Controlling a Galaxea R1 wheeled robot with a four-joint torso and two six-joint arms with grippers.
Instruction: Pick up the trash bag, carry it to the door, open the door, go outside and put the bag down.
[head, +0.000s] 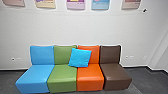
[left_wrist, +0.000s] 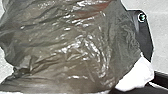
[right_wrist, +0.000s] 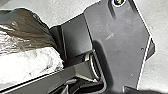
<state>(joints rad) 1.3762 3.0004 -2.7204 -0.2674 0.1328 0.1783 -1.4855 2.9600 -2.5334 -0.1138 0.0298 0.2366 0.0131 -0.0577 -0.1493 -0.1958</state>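
Note:
The trash bag (left_wrist: 67, 45), dark, glossy and see-through in places, shows large and close in the left wrist view, with a reddish patch inside and something white beside its lower part. In the right wrist view the same crumpled dark bag (right_wrist: 27, 30) lies next to the robot's plate, above a bright white area. How either gripper stands on the bag cannot be made out. No door is visible in the head view.
A row of seats in blue (head: 35, 77), green, orange and brown (head: 116, 77) stands against a white wall (head: 75, 27), with a bright blue cushion (head: 80, 57) on it. Pictures (head: 100, 4) hang above. Dark floor (head: 150, 81) lies to the right.

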